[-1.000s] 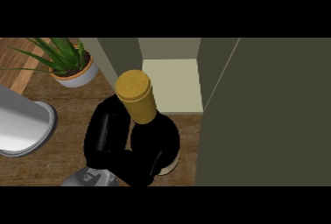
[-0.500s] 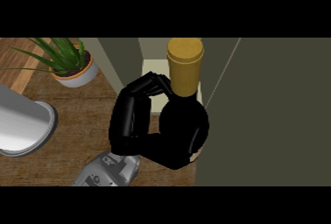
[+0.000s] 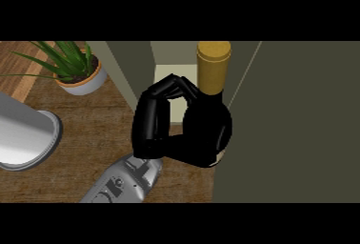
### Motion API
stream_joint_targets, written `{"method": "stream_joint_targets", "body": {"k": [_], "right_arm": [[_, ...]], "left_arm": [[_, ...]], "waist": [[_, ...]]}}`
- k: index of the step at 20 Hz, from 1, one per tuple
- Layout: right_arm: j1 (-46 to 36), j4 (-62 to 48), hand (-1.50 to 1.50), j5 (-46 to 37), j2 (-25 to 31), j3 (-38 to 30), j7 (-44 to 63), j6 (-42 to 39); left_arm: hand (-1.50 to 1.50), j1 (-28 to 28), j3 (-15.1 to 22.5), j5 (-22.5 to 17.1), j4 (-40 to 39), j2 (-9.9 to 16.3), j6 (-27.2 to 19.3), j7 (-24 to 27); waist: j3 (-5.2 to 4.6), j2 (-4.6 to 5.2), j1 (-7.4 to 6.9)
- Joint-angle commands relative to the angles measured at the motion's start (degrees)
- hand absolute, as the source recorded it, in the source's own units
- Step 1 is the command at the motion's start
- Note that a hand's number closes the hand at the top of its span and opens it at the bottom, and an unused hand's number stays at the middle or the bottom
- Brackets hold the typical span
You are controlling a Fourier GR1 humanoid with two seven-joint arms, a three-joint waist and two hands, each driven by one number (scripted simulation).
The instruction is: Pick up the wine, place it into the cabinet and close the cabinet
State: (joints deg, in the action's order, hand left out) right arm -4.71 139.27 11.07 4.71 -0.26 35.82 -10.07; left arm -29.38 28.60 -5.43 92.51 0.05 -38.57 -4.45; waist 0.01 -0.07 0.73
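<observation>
The wine bottle (image 3: 208, 129) is dark with a gold foil neck, and stands upright in front of the open cabinet (image 3: 166, 69), its neck across the opening. My left hand (image 3: 150, 125) is shut on it from the left, with fingers (image 3: 173, 87) curled towards the neck and the palm against the body. The grey forearm (image 3: 126, 181) comes up from the lower edge. The lower part of the bottle is hidden behind the hand. The cabinet door (image 3: 302, 119) stands open just right of the bottle, close to its side. My right hand does not show.
A potted green plant (image 3: 79, 71) stands at the back left on the wooden counter (image 3: 91, 119). A large grey round vessel (image 3: 21, 138) sits at the left edge. The cabinet's side wall (image 3: 130, 62) rises between plant and opening.
My left hand has carried the bottle rightward and away from me, from over the counter to the cabinet opening. Over the last half second it moved only a little.
</observation>
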Motion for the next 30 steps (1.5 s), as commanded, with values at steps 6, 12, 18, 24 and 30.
{"method": "stream_joint_targets", "body": {"k": [6,12,18,24,30], "right_arm": [[-0.2,10.0,-1.50,2.2,-0.9,2.1,5.8,2.6],[1.5,9.3,-1.50,4.8,-0.1,-0.8,4.4,1.3],[1.1,7.0,-1.50,4.1,0.1,-1.0,2.7,0.9],[2.5,9.6,-1.50,6.8,1.0,-2.7,3.2,0.4],[5.2,6.9,-1.50,0.8,-2.0,2.9,0.0,0.1]], "left_arm": [[1.50,-1.3,0.4,-8.0,-4.7,0.0,-2.5,6.0],[1.50,-3.2,3.0,-13.0,-13.6,0.0,-5.8,14.8],[1.50,-0.5,-0.3,-7.7,-19.1,0.0,-1.3,17.8],[1.50,0.5,-4.0,-9.3,-23.5,0.7,0.5,23.5],[1.50,2.4,-1.5,-9.7,-19.1,0.0,-1.8,22.7]], "waist": [[-0.04,-0.05,0.07],[-0.01,0.03,0.62],[0.00,0.02,-0.08],[0.00,-0.01,0.07],[0.01,-0.15,-0.60]]}}
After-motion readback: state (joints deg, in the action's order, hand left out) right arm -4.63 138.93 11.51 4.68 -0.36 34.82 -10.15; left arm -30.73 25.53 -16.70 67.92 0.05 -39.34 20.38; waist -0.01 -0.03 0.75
